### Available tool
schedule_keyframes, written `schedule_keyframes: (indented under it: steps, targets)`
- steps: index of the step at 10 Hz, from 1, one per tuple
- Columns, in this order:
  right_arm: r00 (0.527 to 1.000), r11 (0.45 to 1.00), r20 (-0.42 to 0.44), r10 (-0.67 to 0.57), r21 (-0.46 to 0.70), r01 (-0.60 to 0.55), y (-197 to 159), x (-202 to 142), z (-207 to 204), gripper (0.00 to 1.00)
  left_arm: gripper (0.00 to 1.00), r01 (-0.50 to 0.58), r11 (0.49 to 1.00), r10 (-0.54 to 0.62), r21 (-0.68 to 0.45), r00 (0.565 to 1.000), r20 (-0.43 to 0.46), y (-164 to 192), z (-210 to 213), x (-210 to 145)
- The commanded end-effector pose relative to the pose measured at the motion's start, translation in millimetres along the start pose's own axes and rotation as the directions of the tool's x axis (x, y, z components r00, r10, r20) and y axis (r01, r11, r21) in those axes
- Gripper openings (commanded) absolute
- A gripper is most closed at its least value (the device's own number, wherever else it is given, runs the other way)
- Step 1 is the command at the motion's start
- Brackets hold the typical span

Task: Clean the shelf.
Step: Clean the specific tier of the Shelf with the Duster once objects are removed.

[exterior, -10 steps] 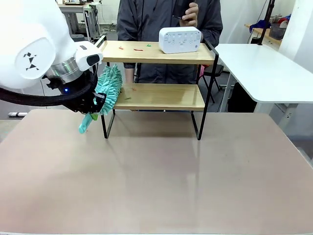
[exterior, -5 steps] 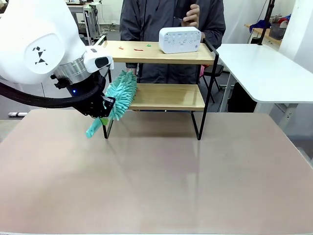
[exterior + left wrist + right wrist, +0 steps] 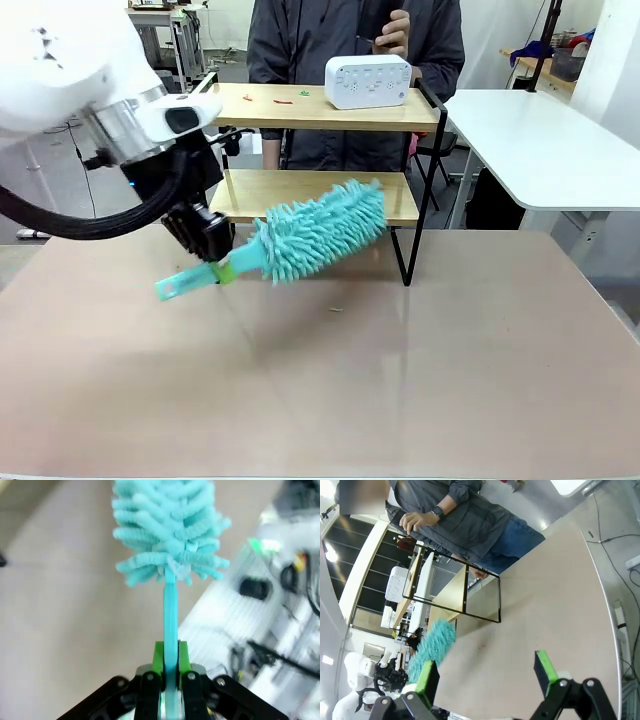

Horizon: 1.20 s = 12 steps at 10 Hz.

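Shelf at far side of table, lower board just swept left to right by duster clamped in left gripper, crumb now on table, top-board scraps pending; right gripper agape, empty

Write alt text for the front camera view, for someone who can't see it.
The left gripper, shut on the handle of a teal duster, holds its fluffy head in front of the lower board of a two-tier wooden shelf. A white device and small red and green scraps sit on the top board; a person stands behind.
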State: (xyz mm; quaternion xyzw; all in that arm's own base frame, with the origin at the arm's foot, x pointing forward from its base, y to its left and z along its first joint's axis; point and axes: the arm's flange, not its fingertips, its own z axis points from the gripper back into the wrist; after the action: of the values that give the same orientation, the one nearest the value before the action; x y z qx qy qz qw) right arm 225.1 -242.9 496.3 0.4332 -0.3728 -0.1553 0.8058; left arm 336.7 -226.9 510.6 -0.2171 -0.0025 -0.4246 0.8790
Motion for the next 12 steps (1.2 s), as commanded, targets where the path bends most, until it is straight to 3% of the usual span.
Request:
schedule_keyframes:
  steps: [1, 3, 5, 6, 7, 8, 10, 11, 12]
  targets:
    - [1.0, 1.0, 0.017, 0.024, 0.013, -0.025, 0.8, 2.5, -1.7, 1.0, 0.12, 0.212, 0.963, -0.244, -0.164, 0.947, -0.207, 13.8, 17.3, -17.1]
    - [1.0, 1.0, 0.017, 0.024, 0.013, -0.025, 0.8, 2.5, -1.7, 1.0, 0.12, 0.285, 0.92, -0.335, -0.27, 0.928, -0.161, 15.6, 37.0, -34.3]
    - [1.0, 1.0, 0.017, 0.024, 0.013, -0.025, 0.8, 2.5, -1.7, 1.0, 0.12, 0.419, 0.844, -0.472, -0.336, 0.877, -0.092, 20.6, 78.2, -87.0]
    - [1.0, 1.0, 0.017, 0.024, 0.013, -0.025, 0.8, 2.5, -1.7, 1.0, 0.12, 0.47, 0.83, -0.496, -0.299, 0.868, -0.012, 28.1, 103.6, -131.6]
    - [1.0, 1.0, 0.017, 0.024, 0.013, -0.025, 0.8, 2.5, -1.7, 1.0, 0.12, 0.487, 0.841, -0.455, -0.237, 0.872, 0.18, 37.7, 129.1, -188.9]
    - [1.0, 1.0, 0.017, 0.024, 0.013, -0.025, 0.8, 2.5, -1.7, 1.0, 0.12, 0.428, 0.888, -0.359, -0.168, 0.874, 0.329, 48.4, 144.0, -238.3]
    - [1.0, 1.0, 0.017, 0.024, 0.013, -0.025, 0.8, 2.5, -1.7, 1.0, 0.12, 0.146, 0.983, -0.063, -0.111, 0.837, 0.543, 71.1, 155.5, -310.6]
    - [1.0, 1.0, 0.017, 0.024, 0.013, -0.025, 0.8, 2.5, -1.7, 1.0, 0.12, -0.054, 0.983, 0.155, -0.178, 0.762, 0.628, 92.9, 157.6, -336.1]
    - [1.0, 1.0, 0.017, 0.024, 0.013, -0.025, 0.8, 2.5, -1.7, 1.0, 0.12, -0.207, 0.949, 0.314, -0.238, 0.701, 0.64, 115.5, 153.1, -342.0]
